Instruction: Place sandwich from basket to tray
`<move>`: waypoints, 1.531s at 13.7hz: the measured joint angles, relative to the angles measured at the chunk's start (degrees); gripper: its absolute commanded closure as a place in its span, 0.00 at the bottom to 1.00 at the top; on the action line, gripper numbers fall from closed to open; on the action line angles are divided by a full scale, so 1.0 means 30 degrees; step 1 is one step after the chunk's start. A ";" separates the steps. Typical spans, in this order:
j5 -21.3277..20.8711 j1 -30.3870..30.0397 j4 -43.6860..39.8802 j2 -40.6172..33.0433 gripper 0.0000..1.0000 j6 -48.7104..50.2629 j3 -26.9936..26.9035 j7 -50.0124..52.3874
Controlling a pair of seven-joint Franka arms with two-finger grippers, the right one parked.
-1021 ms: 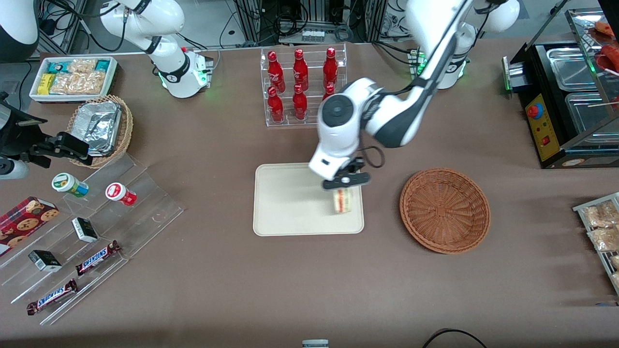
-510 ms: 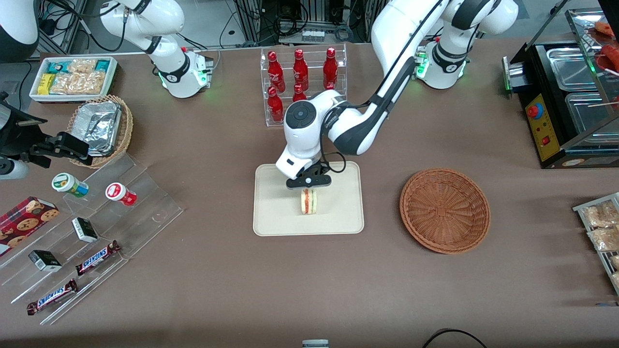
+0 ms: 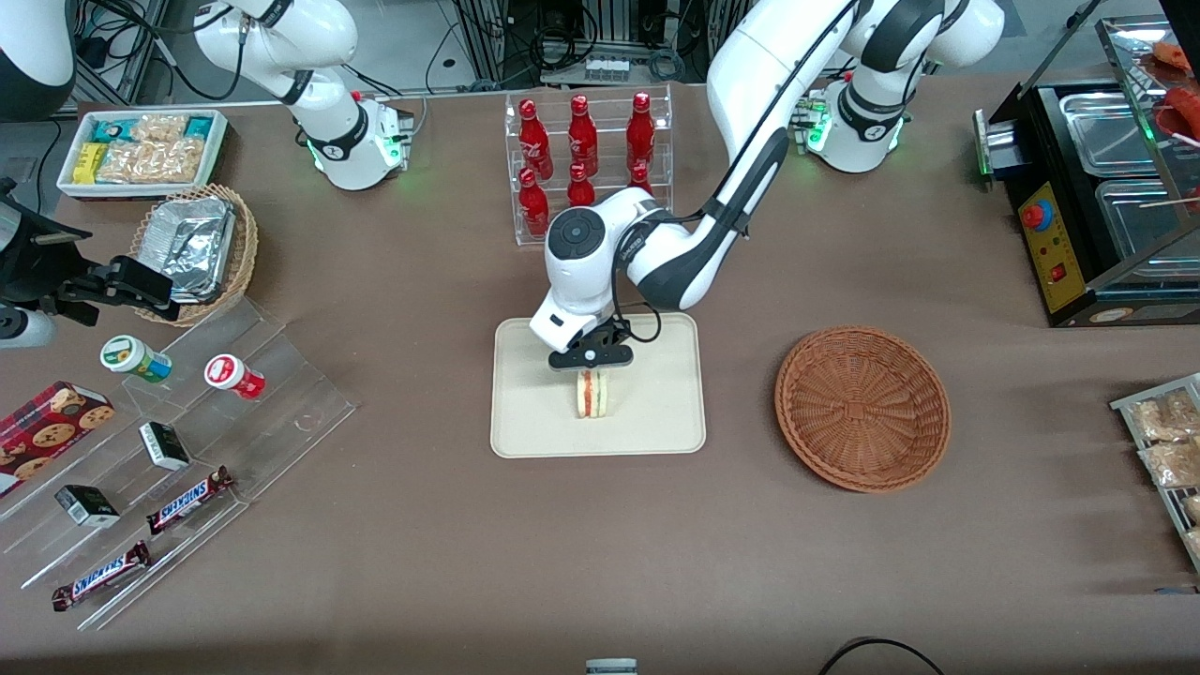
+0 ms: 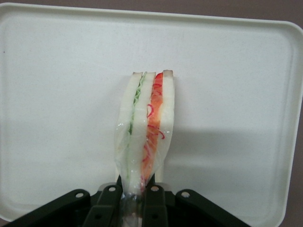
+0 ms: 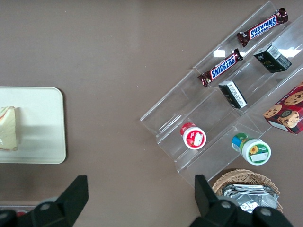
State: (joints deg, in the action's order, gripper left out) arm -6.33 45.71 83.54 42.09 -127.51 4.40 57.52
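- We find the table (image 3: 600,544) filling the front frame, brown and matte.
- The working arm (image 3: 741,141) reaches from the upper right of the front frame down to its centre.
- The tray (image 3: 534,412) lies at centre frame, cream, flat on the table; in the wrist view it (image 4: 57,94) fills almost the whole picture.
- The basket (image 3: 862,408) sits at right of centre in the front frame, well apart from the tray; we see nothing in it.
- The bottle rack (image 3: 586,169) stands at upper centre, holding red bottles.
- The gripper (image 3: 590,360) hangs over the middle of the tray; in the wrist view its fingers (image 4: 110,208) are pressed onto the sandwich's near end, pinching it.
- The sandwich (image 3: 592,394) stands on edge just below the gripper, over the tray's middle; the wrist view shows it (image 4: 144,137) wrapped in clear film, green stripe beside red. We cannot tell whether it touches the tray.
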 measured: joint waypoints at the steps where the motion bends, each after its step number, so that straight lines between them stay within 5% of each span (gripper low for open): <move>1: -0.0010 0.0005 -0.0013 0.0029 0.04 0.0000 -0.0004 0.0178; 7: -0.0073 0.0011 -0.0570 -0.0057 0.01 0.0146 -0.0101 0.1397; 12: -0.0072 -0.0728 -0.1524 -0.3941 0.01 0.5794 -0.0524 0.1929; 17: -0.0075 -0.3537 -0.1442 -0.8512 0.01 1.0891 -0.0837 0.1535; 21: -0.0010 -0.6990 -0.1349 -1.0659 0.01 1.3486 -0.0935 -0.2703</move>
State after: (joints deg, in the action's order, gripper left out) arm -6.36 24.74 79.49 10.11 -87.05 1.59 49.41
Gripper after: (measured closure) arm 0.009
